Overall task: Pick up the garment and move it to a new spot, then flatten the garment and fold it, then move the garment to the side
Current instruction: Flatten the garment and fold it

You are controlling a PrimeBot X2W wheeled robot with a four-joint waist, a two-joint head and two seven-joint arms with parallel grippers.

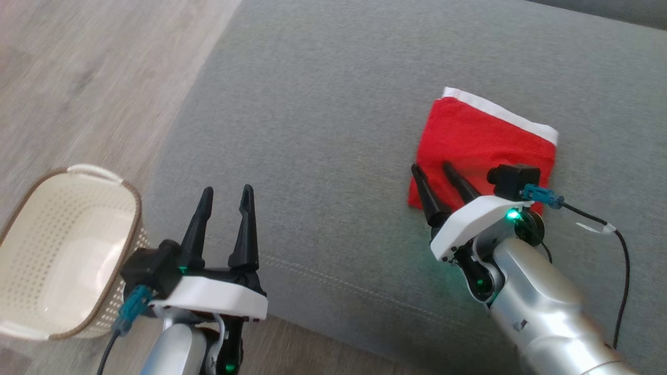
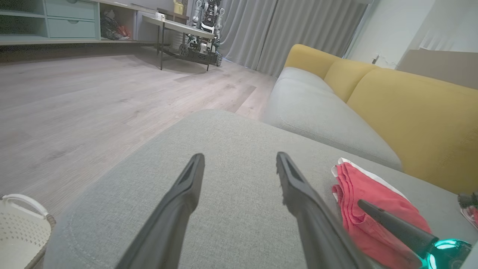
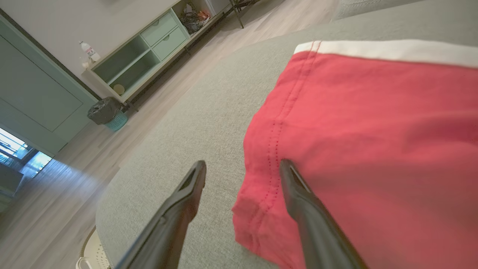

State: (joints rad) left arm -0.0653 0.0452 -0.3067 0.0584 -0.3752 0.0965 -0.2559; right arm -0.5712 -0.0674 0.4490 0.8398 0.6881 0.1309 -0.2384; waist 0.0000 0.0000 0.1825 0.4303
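- Garment (image 1: 484, 140): a folded red square with a white band along its far edge, lying flat on the right of the grey cushion (image 1: 323, 104).
- Right jaws: spread and empty, straddling the garment's near left corner, one finger over cloth, the other over cushion.
- Left jaws: spread and empty, above bare cushion, well apart from the garment.
- Handling, likely: light, soft and limp, so the layers may slide apart. Pinch all layers at a folded edge.

Pale wood-plank floor (image 2: 74, 97); grey sofa seat (image 2: 231, 138) with mustard-yellow backrest (image 2: 410, 112); grey curtains (image 2: 283, 30); green drawer cabinet (image 3: 149, 48), dark bin (image 3: 104, 110) beside it.
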